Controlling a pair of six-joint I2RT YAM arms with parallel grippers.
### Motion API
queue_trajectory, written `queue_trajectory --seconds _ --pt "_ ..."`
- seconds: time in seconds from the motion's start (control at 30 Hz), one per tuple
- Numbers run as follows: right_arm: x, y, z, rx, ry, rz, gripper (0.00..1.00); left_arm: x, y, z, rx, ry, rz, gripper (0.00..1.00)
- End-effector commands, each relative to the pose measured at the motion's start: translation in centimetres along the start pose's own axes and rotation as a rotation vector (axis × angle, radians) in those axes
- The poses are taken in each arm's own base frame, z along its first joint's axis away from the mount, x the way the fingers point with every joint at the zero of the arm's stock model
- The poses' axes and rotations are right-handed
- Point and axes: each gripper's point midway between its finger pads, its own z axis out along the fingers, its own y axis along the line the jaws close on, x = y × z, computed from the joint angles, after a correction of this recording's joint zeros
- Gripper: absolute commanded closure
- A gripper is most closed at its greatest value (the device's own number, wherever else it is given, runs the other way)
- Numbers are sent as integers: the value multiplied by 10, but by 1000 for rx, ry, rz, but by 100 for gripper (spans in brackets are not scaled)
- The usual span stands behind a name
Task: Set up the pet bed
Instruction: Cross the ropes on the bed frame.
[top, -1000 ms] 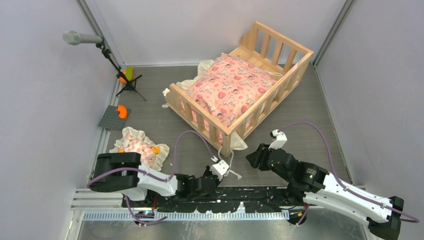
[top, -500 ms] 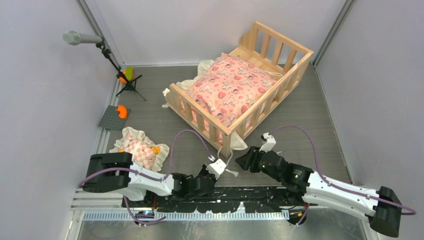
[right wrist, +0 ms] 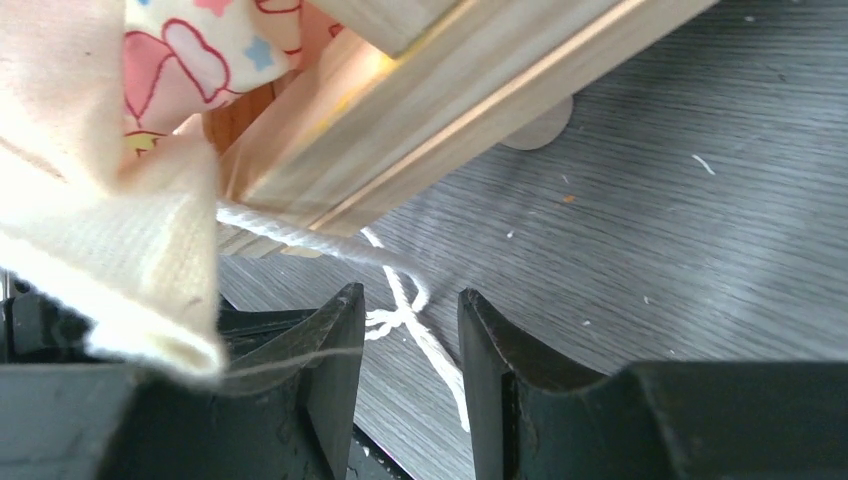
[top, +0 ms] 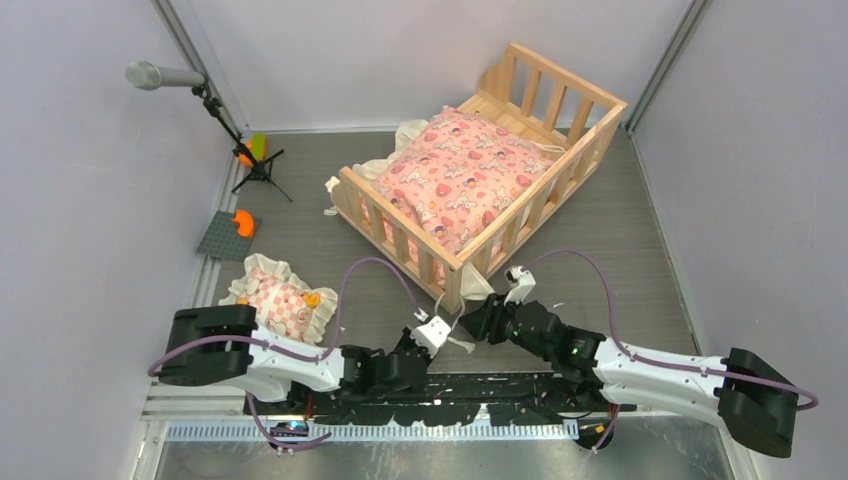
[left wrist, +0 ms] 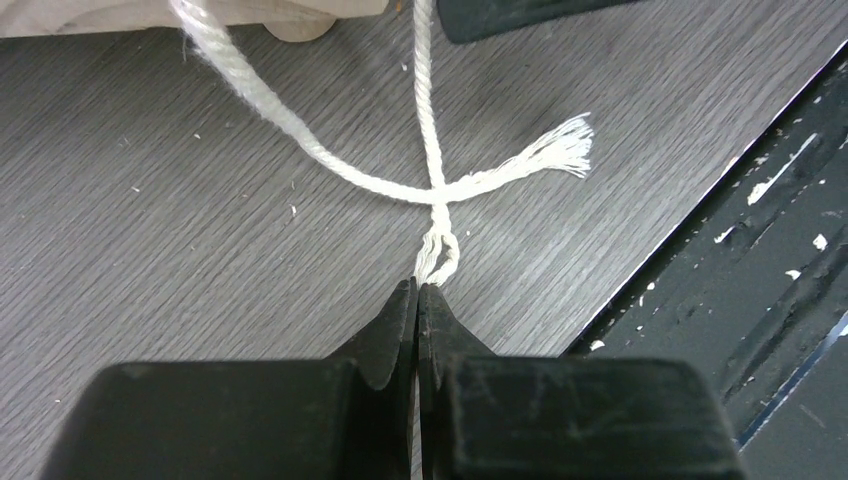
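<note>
Up close, the left end effector (left wrist: 418, 292) has its two black fingers pressed together, pinching the looped end of a thin white cord (left wrist: 423, 120) that runs straight away from the tips. A second, thicker cord (left wrist: 300, 145) crosses over it just ahead of the tips and ends in a frayed tuft lying on the grey wood-grain worktop (left wrist: 150, 250). The right end effector (right wrist: 410, 297) is spread, its fingers holding nothing; the crossed cords show on the worktop through the gap, and a fold of cream frill (right wrist: 120, 250) hangs over the finger on the left of its view. Just beyond those fingers is a pale wooden rail of the pet bed. From above, both end effectors sit low and close together near the arm bases, the right one just beside the bed's near corner post. The pet bed (top: 568, 74) stands diagonally on the middle of the worktop, and the pink printed cushion (top: 460, 175) lies inside it, with frill spilling out at its left end and near corner. A small frilled pillow (top: 280, 298) lies well apart on the left, beside the left arm. Farther left are a grey plate with an orange piece (top: 225, 235) and a microphone on a stand (top: 160, 75).
</note>
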Motion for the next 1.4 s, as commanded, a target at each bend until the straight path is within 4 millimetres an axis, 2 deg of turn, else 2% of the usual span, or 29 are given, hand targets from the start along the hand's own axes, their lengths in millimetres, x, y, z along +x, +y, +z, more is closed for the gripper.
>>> queue_trajectory --seconds 0.0,0.27,0.6,0.87,1.23,1.37 --pt "-11 19 5 -89 -49 -34 56 -21 1 -3 -17 -58 -30 100" --pt "-7 16 15 -78 -43 -53 56 -28 2 -5 -22 -71 -32 100" --pt "-11 15 24 -72 -76 -72 59 -46 4 -15 -15 -109 -57 100" --pt "-17 15 30 -76 -126 -78 59 -45 3 -16 -10 -100 -57 100" --pt "-20 11 27 -68 -146 -96 80 -55 -1 -18 9 -117 -75 100" --pt "-14 14 21 -92 -107 -118 86 -77 -5 -22 16 -165 -127 100"
